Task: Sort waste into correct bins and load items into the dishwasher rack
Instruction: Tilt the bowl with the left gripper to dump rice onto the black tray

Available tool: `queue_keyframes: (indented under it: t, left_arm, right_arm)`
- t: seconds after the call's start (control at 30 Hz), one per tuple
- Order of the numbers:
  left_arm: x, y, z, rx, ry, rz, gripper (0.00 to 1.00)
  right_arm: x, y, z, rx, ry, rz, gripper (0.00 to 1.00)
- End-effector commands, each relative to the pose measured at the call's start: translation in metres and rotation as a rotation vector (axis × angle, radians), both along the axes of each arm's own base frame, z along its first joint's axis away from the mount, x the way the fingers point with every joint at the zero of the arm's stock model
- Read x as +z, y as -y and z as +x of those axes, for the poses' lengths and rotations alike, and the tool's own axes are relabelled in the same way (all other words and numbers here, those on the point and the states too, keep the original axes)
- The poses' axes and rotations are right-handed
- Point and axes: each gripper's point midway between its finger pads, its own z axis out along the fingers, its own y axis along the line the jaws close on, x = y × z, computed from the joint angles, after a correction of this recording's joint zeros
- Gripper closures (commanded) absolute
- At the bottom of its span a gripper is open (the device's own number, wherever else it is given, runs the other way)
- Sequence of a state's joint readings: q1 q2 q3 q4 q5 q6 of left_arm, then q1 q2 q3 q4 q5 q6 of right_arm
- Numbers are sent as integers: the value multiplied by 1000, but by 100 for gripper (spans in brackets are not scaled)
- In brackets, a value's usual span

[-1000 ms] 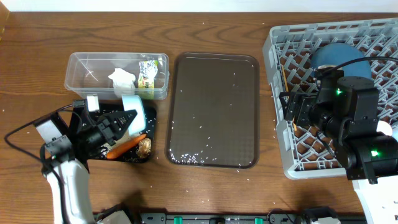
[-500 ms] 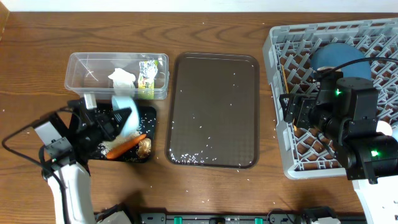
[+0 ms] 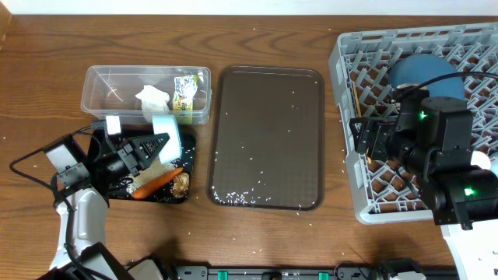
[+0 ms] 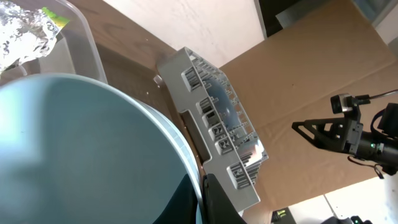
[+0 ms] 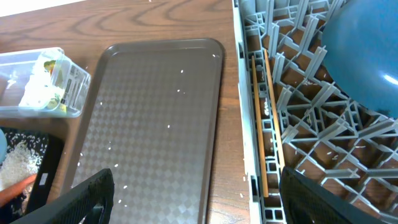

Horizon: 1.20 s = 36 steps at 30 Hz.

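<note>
My left gripper (image 3: 156,145) is shut on the rim of the white bowl (image 3: 168,128), held tilted over the black tray (image 3: 189,159). The bowl fills the left wrist view (image 4: 81,149), with my fingers (image 4: 202,193) pinching its edge. The tray holds the carrot (image 3: 159,182), the brown lump (image 3: 181,183) and rice. The clear tub (image 3: 109,85) holds the tissue (image 3: 153,99) and the wrapper (image 3: 184,92). My right gripper (image 3: 366,136) is open and empty at the left edge of the rack (image 3: 350,70). The rack holds the blue plate (image 3: 420,74) and the chopsticks (image 5: 267,118). No cups show.
The dark brown serving tray (image 3: 268,117) lies between the bins and the rack. Loose rice grains (image 3: 233,196) lie along its near edge. More grains are scattered on the wooden table. A cardboard wall stands beyond the rack in the left wrist view (image 4: 323,81).
The left gripper dipped the bowl left and down over the black tray, then brought it back up and right. The right arm has not moved.
</note>
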State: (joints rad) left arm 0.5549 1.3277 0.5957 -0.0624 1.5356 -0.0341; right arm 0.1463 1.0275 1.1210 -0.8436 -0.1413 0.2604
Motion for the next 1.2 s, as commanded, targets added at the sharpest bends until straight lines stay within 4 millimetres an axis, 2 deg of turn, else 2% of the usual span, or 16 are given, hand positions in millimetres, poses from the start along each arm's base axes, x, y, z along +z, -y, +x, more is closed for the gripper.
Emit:
queue_keyframes:
  t: [0.0,0.13,0.23,0.37,0.47,0.5,0.6,0.77,0.8,0.87,0.9,0.93,1.0,1.03,1.1,1.17]
  left_arm:
    - [5,0,-1,-14,30,-5,94]
    - [5,0,-1,-15,59,15,94]
    - [-26,-16,12,135,-160,64,94]
    - [-3,-5,4,21,56,68,94]
    - [-25,-19,14,140,-139,76,94]
    - [-25,-18,13,139,-148,67,94]
    - [2,-5,3,10,67,48,93]
    - [8,-4,0,-10,93,28,94]
    - [5,-6,2,4,79,39,94]
    - [-23,-23,14,160,-160,54,94]
    - [-30,-27,16,194,-205,62,94]
    - [-23,-23,15,160,-161,53,94]
    - [7,-4,0,-4,74,24,94]
    - [8,-4,0,-7,75,21,94]
    - [-3,-12,7,55,5,46,94]
    - [-32,-29,16,205,-218,65,94]
  right_arm:
    - [2,2,1,-15,4,8,20]
    - [1,2,1,-15,-1,6,20]
    - [1,2,1,-15,1,7,20]
    - [0,2,0,-15,-6,5,20]
    - [1,2,1,-17,-1,4,20]
    - [2,2,1,-17,3,5,20]
    - [1,2,1,-17,2,5,20]
    - [2,2,2,-17,6,6,20]
    - [2,2,2,-17,5,6,20]
    - [2,2,1,-17,3,5,20]
    - [2,2,1,-17,3,5,20]
    - [2,2,1,-17,3,5,20]
    - [2,2,1,-17,2,5,20]
    - [1,2,1,-17,1,5,20]
    - [2,2,1,-17,2,5,20]
    - [3,2,3,-17,10,7,20]
